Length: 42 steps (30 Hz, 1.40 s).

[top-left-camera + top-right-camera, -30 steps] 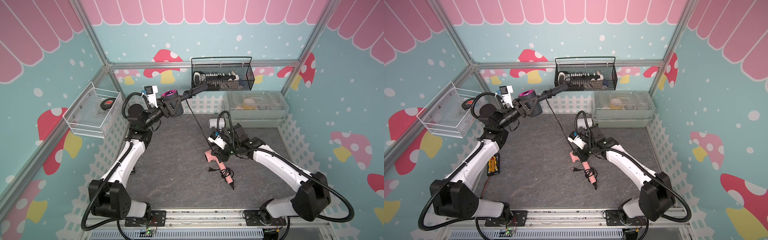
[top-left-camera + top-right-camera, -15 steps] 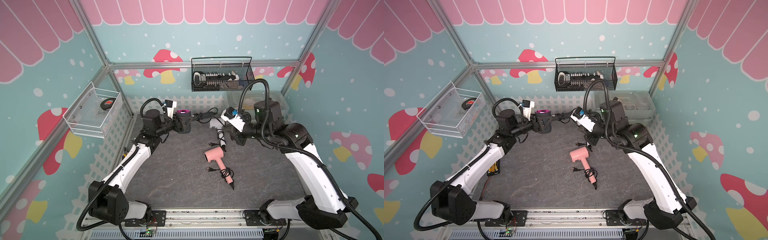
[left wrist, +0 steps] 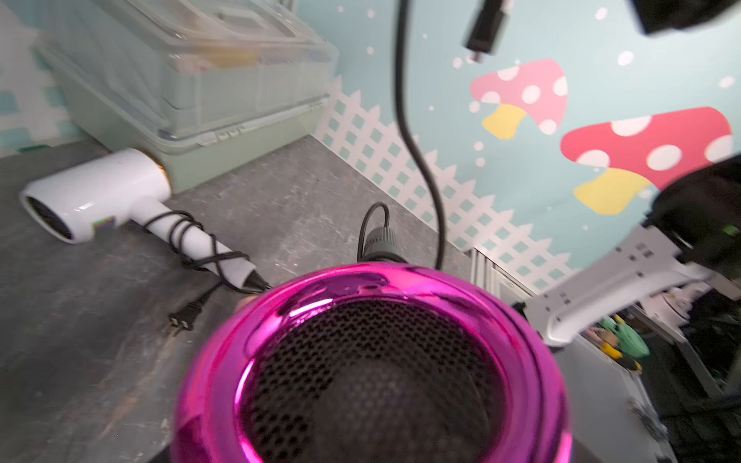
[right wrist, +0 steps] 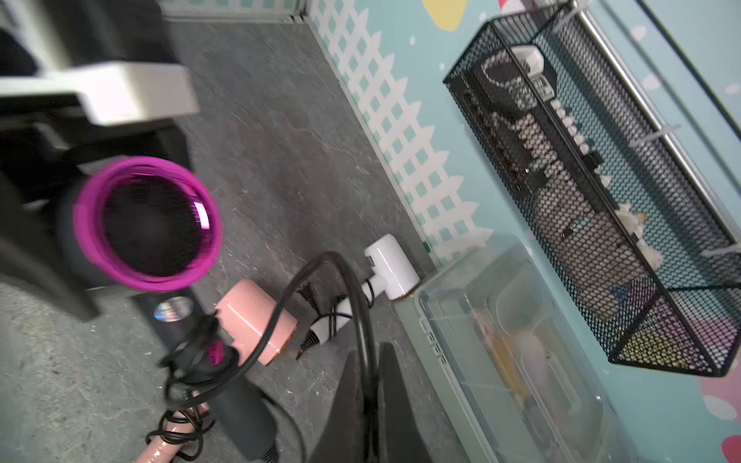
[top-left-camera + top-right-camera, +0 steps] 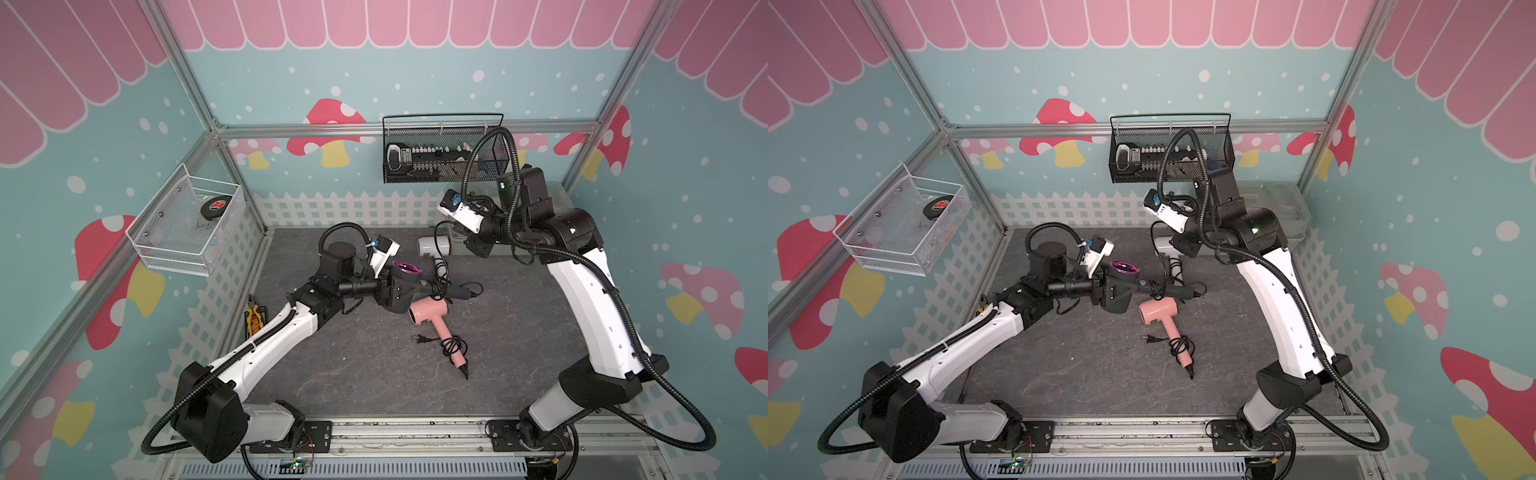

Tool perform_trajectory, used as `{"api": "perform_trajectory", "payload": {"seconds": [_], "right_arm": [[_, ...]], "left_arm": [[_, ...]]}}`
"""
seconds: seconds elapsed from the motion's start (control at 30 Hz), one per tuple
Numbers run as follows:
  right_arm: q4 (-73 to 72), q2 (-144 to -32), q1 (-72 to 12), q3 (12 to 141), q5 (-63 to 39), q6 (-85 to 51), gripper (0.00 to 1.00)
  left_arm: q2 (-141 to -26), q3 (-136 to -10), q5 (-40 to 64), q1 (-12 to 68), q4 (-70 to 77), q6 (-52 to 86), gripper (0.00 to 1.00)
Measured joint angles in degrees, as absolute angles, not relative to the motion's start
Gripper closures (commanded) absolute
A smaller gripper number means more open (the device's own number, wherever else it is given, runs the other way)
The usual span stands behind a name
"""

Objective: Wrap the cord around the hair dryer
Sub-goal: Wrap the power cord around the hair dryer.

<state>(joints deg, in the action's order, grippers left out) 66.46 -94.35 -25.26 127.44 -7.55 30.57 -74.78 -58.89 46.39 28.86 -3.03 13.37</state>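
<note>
A dark grey hair dryer (image 5: 401,291) with a magenta ring (image 3: 369,288) hangs just above the mat's middle, its handle pointing right. My left gripper (image 5: 388,291) is shut on its barrel; the dryer hides the fingers in the left wrist view. The black cord (image 4: 353,280) loops round the handle (image 4: 192,352) and rises to my right gripper (image 4: 369,352), which is shut on it. That gripper (image 5: 478,248) is raised at the back right. The cord's plug (image 3: 485,28) dangles beyond the grip. Both top views show the dryer (image 5: 1121,289) and right gripper (image 5: 1183,246).
A pink hair dryer (image 5: 428,311) and a white hair dryer (image 5: 434,245) lie on the mat with their cords wrapped. A green lidded box (image 4: 501,340) stands at the back right, under a black mesh basket (image 5: 440,158). A white wire basket (image 5: 187,224) hangs on the left wall.
My left arm has brought the hair dryer down from high at the back left to the mat's middle. My right gripper has risen from beside the pink dryer to the back right.
</note>
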Motion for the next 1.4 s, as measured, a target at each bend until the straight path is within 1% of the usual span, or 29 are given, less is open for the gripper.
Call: {"api": "perform_trajectory", "payload": {"seconds": [0.1, 0.23, 0.43, 0.63, 0.73, 0.87, 1.0, 1.13, 1.27, 1.4], "right_arm": [[66.5, -98.4, -20.2, 127.5, -10.9, 31.7, 1.0], [66.0, -102.1, -16.4, 124.6, -17.7, 33.3, 1.0], [65.7, -105.9, -11.6, 121.1, -30.1, 34.5, 1.0], [61.4, -105.3, -5.5, 112.9, -44.4, 33.5, 1.0], [56.2, -103.1, -3.4, 104.9, -50.1, 31.2, 1.0], [45.2, -98.0, -2.4, 91.2, -55.7, 24.7, 1.0], [32.1, -92.4, -2.5, 78.3, -58.3, 16.2, 1.0], [23.0, -88.1, -2.8, 69.5, -58.4, 9.5, 1.0], [19.6, -83.2, -5.9, 64.1, -56.1, 6.4, 1.0], [20.5, -79.0, -13.1, 63.1, -50.6, 6.4, 1.0]], "left_arm": [[-72.4, -55.5, 51.3, 28.8, 3.0, 17.8, 1.0], [-72.0, -52.0, 57.0, 28.9, 19.3, 29.2, 1.0], [-73.7, -51.1, 60.3, 28.6, 39.4, 43.8, 1.0], [-74.5, -51.1, 60.3, 27.0, 44.5, 48.3, 1.0], [-74.5, -51.1, 60.2, 25.7, 45.8, 49.5, 1.0], [-75.9, -51.3, 59.7, 24.0, 51.4, 52.2, 1.0], [-79.1, -51.8, 58.2, 22.6, 58.5, 55.7, 1.0], [-82.7, -51.9, 54.9, 20.2, 64.2, 59.5, 1.0], [-85.1, -53.1, 50.9, 18.3, 65.3, 60.9, 1.0], [-85.2, -55.5, 47.8, 17.8, 61.2, 58.2, 1.0]]}}
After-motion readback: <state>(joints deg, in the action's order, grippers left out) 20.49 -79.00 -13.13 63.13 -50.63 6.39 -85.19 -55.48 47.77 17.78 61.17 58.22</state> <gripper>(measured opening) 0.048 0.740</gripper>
